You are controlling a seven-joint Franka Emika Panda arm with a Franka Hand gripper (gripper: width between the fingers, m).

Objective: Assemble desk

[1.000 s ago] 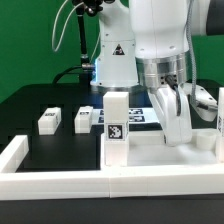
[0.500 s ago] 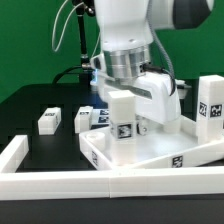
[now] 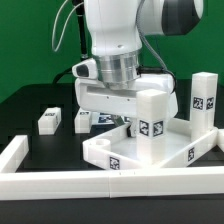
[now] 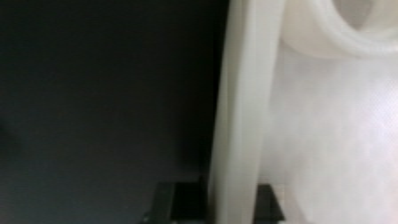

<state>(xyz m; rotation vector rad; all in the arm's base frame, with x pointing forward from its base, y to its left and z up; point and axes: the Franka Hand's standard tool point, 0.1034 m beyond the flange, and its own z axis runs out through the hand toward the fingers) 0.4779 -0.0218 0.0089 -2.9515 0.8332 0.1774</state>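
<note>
One arm (image 3: 120,40) low (jaws on tabletop (image 3: 160,152))

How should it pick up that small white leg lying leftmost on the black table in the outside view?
Probably from straight above, pinching the leg across its flat parallel sides near mid-length: it lies flat, apart from its neighbour.

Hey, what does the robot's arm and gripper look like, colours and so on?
The arm is glossy white with rounded segments, a dark grey joint cap and a ribbed silver wrist ring. A black cable hangs beside it. The gripper has a boxy white body and dark fingers.
</note>
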